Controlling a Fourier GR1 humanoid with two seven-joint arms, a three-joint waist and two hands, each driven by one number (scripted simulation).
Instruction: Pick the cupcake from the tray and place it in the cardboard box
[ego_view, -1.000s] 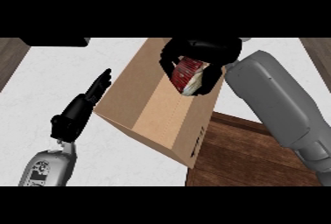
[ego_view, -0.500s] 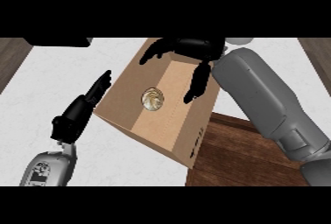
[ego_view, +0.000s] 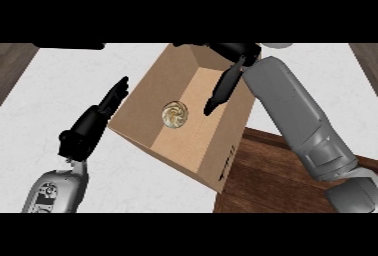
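The cupcake (ego_view: 175, 114) lies inside the cardboard box (ego_view: 214, 152), seen from above as a pale round swirl on the box floor. My right hand (ego_view: 227, 80) hangs over the box's far right side, fingers straight and pointing down into it, holding nothing. A little above the cupcake and to its right are those fingertips, apart from it. My left hand (ego_view: 96, 120) stays open with straight fingers just off the box's left wall. The tray is in view at the lower right.
The box stands tilted across a white counter top (ego_view: 44, 110). The dark wooden tray (ego_view: 280, 185) shows at the lower right under my right forearm, and a strip of wood at the far left edge.
One second ago my right hand was curled on the cupcake above the box. It has let go; the cupcake now lies on the box floor and the hand has pulled up and right.
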